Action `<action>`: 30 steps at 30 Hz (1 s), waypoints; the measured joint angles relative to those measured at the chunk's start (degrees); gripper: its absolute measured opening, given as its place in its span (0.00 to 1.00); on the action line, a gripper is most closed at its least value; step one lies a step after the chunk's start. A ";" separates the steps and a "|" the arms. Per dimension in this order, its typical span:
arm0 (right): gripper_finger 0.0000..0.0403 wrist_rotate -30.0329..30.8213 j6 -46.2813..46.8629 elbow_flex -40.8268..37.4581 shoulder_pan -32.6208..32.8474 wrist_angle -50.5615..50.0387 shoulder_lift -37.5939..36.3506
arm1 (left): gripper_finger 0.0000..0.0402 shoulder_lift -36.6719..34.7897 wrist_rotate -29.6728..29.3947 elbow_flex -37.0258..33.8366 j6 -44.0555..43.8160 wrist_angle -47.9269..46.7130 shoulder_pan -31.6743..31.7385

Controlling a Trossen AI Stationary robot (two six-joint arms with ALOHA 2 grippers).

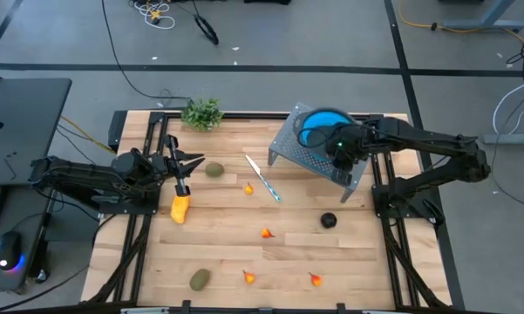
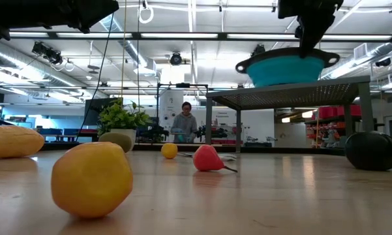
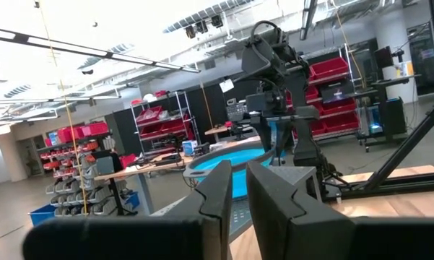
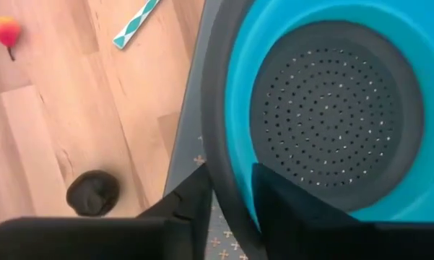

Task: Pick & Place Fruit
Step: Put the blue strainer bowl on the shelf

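- Standing on the wooden table (image 1: 227,253) toward its right rear is a perforated metal stand (image 1: 289,146), with a blue colander (image 1: 318,126) on top of it.
- Over that colander's rim hangs the right gripper (image 1: 342,150), a finger either side of the dark rim; whether it has pinched down I cannot tell.
- Far left of the stand waits the left gripper (image 1: 180,168), fingers pressed nearly together, nothing in them.
- Just below those fingers lies the yellow fruit (image 1: 180,208).
- Two olive ovals: one (image 1: 214,170) left of the stand, one (image 1: 200,279) at the table's front edge.
- The dark round fruit (image 1: 329,221) lies in front of the stand.
- Tiny orange-red pieces (image 1: 266,232) are scattered well in front of the stand.
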 joint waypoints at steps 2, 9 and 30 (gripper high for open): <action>0.17 0.06 -0.01 0.01 0.58 -0.33 -0.17 | 0.13 0.00 0.00 0.00 0.00 0.00 -0.01; 0.13 4.22 1.56 4.43 3.07 -3.40 -0.42 | 0.13 0.00 -0.09 0.00 0.02 0.03 0.00; 0.13 10.64 3.14 7.26 12.14 -13.54 0.00 | 0.13 -0.02 -0.02 0.00 0.00 0.03 0.00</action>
